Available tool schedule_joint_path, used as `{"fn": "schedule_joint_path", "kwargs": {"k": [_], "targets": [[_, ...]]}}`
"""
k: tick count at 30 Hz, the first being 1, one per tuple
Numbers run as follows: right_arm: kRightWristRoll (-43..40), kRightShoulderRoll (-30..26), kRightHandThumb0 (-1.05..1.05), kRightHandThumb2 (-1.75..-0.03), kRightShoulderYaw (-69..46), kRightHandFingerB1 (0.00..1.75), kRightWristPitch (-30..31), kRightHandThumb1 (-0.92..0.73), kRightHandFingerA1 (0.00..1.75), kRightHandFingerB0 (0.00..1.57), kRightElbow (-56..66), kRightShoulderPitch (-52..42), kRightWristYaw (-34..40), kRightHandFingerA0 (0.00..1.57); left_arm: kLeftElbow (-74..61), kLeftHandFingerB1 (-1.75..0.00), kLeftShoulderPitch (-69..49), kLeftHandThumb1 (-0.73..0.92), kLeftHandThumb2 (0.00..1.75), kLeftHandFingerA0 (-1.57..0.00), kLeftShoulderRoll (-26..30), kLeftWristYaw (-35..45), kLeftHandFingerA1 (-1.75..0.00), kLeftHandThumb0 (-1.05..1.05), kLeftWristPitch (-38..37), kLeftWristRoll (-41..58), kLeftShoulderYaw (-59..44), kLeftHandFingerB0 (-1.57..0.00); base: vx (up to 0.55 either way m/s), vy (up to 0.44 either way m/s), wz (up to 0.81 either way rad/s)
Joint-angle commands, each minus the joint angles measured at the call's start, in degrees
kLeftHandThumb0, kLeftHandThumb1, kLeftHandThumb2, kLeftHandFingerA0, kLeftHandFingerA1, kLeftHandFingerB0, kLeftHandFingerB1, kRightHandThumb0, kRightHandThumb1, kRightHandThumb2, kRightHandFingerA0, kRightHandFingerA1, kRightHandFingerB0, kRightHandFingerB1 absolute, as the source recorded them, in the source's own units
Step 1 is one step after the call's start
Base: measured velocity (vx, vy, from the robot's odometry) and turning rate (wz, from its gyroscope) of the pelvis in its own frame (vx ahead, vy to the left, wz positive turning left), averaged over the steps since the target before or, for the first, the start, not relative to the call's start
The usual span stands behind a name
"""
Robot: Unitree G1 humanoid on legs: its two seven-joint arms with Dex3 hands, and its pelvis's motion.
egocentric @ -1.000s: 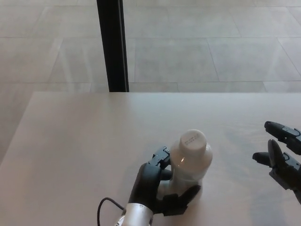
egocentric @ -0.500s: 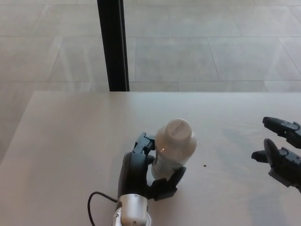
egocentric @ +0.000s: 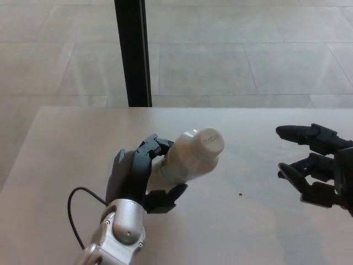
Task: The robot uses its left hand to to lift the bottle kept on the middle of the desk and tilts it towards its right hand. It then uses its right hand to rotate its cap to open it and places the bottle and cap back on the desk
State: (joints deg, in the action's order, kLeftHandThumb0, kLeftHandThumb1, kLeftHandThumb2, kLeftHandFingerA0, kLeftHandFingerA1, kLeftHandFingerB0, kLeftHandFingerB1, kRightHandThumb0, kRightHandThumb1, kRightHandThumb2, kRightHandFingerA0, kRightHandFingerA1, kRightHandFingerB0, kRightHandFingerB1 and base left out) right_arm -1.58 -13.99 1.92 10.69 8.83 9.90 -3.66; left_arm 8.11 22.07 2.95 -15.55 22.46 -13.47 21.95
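One bottle (egocentric: 185,157) tilted in left hand (egocentric: 138,176) (capped), right hand (egocentric: 314,165) apart

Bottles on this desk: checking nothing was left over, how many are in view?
1. The white bottle is held in the left hand, tilted with its cap toward the open right hand.

One bottle (egocentric: 185,157) with one cap (egocentric: 207,141) — two robot hands: left (egocentric: 140,176), right (egocentric: 314,163).
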Motion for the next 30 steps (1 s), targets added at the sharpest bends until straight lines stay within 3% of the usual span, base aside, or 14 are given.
{"fn": "schedule_joint_path", "kwargs": {"k": [1,2,7,11,13,16,17,18,19,20,21,24,28,30], "targets": [[10.1,-3.9,-0.50,-0.59,7.4,0.39,-3.8,-0.58,0.88,0.53,6.2,3.3,-3.1,0.73,-4.9,-0.92,3.8,0.48,1.05,-1.06,9.7,17.9,-1.21,0.04,22.1,-4.7,6.5,-0.78,0.00,0.000,0.00],[10.8,-3.6,-0.49,-0.58,8.2,0.40,-3.9,-0.61,0.88,0.52,6.3,3.5,-2.7,0.71,-5.3,-1.00,3.5,0.54,1.01,-0.84,10.0,18.0,-1.57,0.00,22.3,-4.5,6.8,-0.73,0.00,0.000,0.00],[14.4,-3.9,-0.59,-0.60,10.9,0.38,-3.6,-0.63,0.90,0.46,7.4,4.3,-1.7,0.66,-4.9,-1.09,3.5,0.49,1.14,-0.82,9.0,17.5,-1.66,0.00,23.3,-3.3,6.9,-0.71,0.00,0.000,0.00],[15.9,-4.0,-0.55,-0.59,12.1,0.37,-2.6,-0.62,0.87,0.43,5.7,6.4,-1.1,0.70,-5.1,-0.91,3.0,0.52,1.10,-0.79,7.8,16.6,-1.54,0.00,23.4,-3.3,6.9,-0.69,0.00,0.000,0.00],[16.8,-4.7,-0.61,-0.59,13.0,0.35,0.1,-0.62,0.84,0.38,5.1,7.7,-2.2,0.65,-5.3,-1.04,2.8,0.51,1.17,-0.80,7.6,16.6,-1.58,0.01,23.0,-2.7,6.7,-0.69,0.00,0.000,0.00],[18.5,-6.3,-0.65,-0.58,15.4,0.36,3.5,-0.57,0.86,0.28,4.6,9.0,-4.2,0.60,-6.2,-1.06,2.0,0.60,1.00,-0.79,7.0,16.5,-1.66,-0.01,22.4,-2.4,6.7,-0.67,0.00,0.000,0.00],[18.9,-6.7,-0.72,-0.82,16.1,0.46,4.3,-0.47,0.84,0.20,4.5,9.3,-4.8,0.61,-6.2,-1.04,2.2,0.62,0.99,-0.77,6.9,16.6,-1.65,0.00,23.0,-2.7,7.0,-0.66,0.00,0.000,0.00],[19.9,-7.4,-0.67,-0.57,17.3,0.36,5.3,-0.56,0.84,0.23,4.3,9.6,-5.6,0.60,-6.0,-0.81,2.3,0.63,0.92,-0.78,6.7,16.6,-1.53,0.00,23.3,-2.9,7.2,-0.63,0.00,0.000,0.00],[20.4,-7.7,-0.76,-0.80,18.0,0.45,5.8,-0.46,0.84,0.18,4.2,9.8,-5.9,0.62,-6.0,-0.68,2.4,0.62,0.92,-0.78,6.4,16.4,-1.59,0.00,23.6,-2.9,7.2,-0.55,0.00,0.000,0.00],[21.0,-8.0,-0.67,-0.57,18.9,0.36,5.9,-0.52,0.86,0.21,3.9,9.8,-6.1,0.62,-6.1,-0.69,2.5,0.66,0.85,-0.86,6.1,16.3,-1.48,0.00,24.1,-3.0,7.2,-0.59,0.00,0.000,0.00],[21.7,-8.5,-0.72,-0.77,20.0,0.44,5.8,-0.39,0.84,0.15,3.3,9.8,-6.3,0.63,-6.1,-0.79,2.6,0.64,0.92,-0.82,5.7,16.2,-1.56,0.00,24.7,-2.9,7.1,-0.63,0.00,0.000,0.00],[22.9,-8.9,-0.66,-0.76,21.3,0.45,5.8,-0.36,0.84,0.16,3.4,9.3,-6.1,0.64,-6.2,-0.72,2.9,0.63,0.92,-0.79,5.0,16.3,-1.56,0.01,25.7,-2.9,7.0,-0.59,0.00,0.000,0.00],[24.8,-8.9,-0.65,-0.78,22.5,0.46,6.1,-0.38,0.83,0.17,3.8,8.8,-5.2,0.65,-6.2,-0.80,2.7,0.66,0.88,-0.81,5.0,16.6,-1.44,0.00,25.8,-3.5,7.3,-0.63,0.00,0.000,0.00],[25.9,-8.7,-0.66,-0.76,23.0,0.49,6.2,-0.38,0.85,0.22,3.9,8.5,-5.0,0.69,-6.3,-0.92,2.1,0.64,0.93,-0.80,5.0,16.7,-1.55,0.00,25.3,-3.4,7.3,-0.65,0.00,0.000,0.00]]}}
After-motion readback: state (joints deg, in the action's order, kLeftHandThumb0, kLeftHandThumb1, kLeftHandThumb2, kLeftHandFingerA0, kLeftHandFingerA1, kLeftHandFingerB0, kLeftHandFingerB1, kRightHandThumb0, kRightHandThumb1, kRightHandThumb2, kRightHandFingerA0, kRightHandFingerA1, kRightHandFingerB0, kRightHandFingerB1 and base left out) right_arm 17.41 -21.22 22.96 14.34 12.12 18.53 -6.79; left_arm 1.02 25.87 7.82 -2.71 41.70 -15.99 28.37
